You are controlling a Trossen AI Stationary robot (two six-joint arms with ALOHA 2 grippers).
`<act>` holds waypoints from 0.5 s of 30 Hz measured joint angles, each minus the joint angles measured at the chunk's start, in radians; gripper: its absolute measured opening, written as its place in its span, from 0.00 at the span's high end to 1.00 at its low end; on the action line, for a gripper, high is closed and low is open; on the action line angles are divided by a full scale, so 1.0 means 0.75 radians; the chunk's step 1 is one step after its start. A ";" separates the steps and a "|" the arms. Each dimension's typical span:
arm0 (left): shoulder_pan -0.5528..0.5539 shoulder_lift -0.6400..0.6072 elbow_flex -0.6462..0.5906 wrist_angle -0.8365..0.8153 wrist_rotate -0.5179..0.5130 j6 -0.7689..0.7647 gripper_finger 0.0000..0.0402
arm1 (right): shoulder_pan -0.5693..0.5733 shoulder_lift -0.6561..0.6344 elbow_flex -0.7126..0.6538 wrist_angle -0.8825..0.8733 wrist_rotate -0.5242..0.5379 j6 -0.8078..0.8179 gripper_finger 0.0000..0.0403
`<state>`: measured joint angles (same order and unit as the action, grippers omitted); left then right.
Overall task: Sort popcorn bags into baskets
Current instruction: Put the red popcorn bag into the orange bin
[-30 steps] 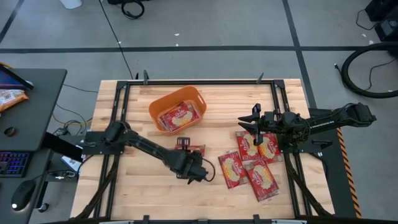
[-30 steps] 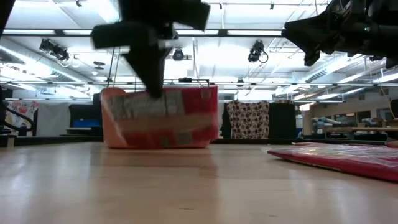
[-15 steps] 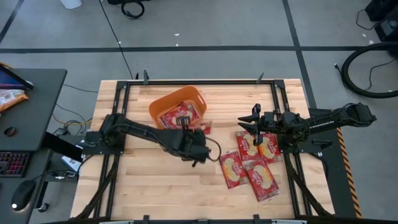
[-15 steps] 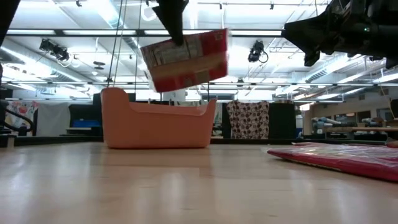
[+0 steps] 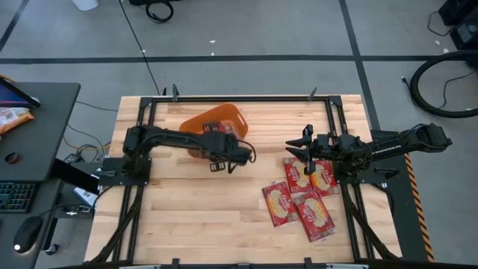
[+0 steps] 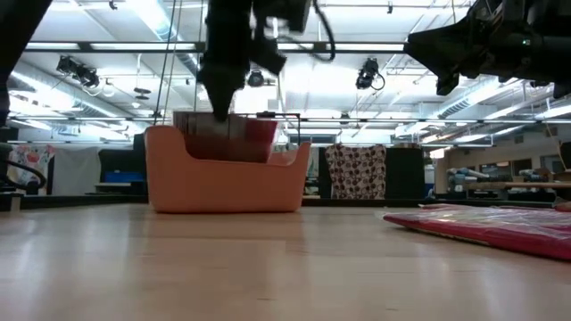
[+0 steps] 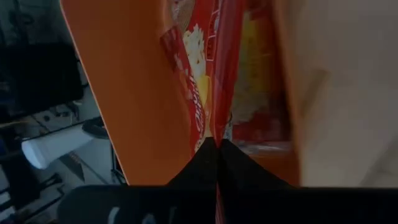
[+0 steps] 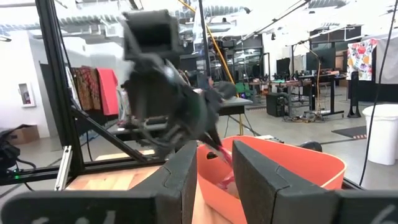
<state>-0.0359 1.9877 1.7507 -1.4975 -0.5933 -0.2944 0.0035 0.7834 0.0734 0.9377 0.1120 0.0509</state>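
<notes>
Reaching over the orange basket [image 5: 215, 119] near the far edge of the tabletop [image 5: 187, 224], the left claw [image 5: 219, 139] is clenched on one red popcorn bag [image 6: 234, 135], which hangs edge-down with its lower part already inside the basket's walls; the left wrist view shows the packet [image 7: 208, 68] pinched between the dark fingertips [image 7: 205, 158], with the basket's orange wall [image 7: 124, 93] close on one side and another packet lying just beside it within. The right claw [image 5: 305, 144] hovers above the tabletop toward the right edge, its fingers [image 8: 186, 171] parted with nothing between them, over the far end of a cluster of popcorn bags [image 5: 299, 196] that lie flat, overlapping one another, between the middle and the near right corner. Bare wooden boards stretch across the near left half and along the near edge, leaving wide room there; the gap between basket and cluster is also unoccupied. A black metal frame [image 5: 239, 98] borders the far edge. Beyond the left edge stands a dark desk [image 5: 37, 119] with a keyboard [image 5: 16, 198] and mouse [image 5: 25, 233]; grey floor with cables surrounds the rest.
</notes>
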 joint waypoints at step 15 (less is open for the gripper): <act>0.216 0.000 -0.162 0.251 0.071 0.103 0.97 | 0.000 0.000 0.000 -0.007 -0.001 -0.003 0.73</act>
<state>0.1263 1.9877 1.6291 -1.3093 -0.5398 -0.2175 0.0032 0.7834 0.0734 0.9321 0.1116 0.0490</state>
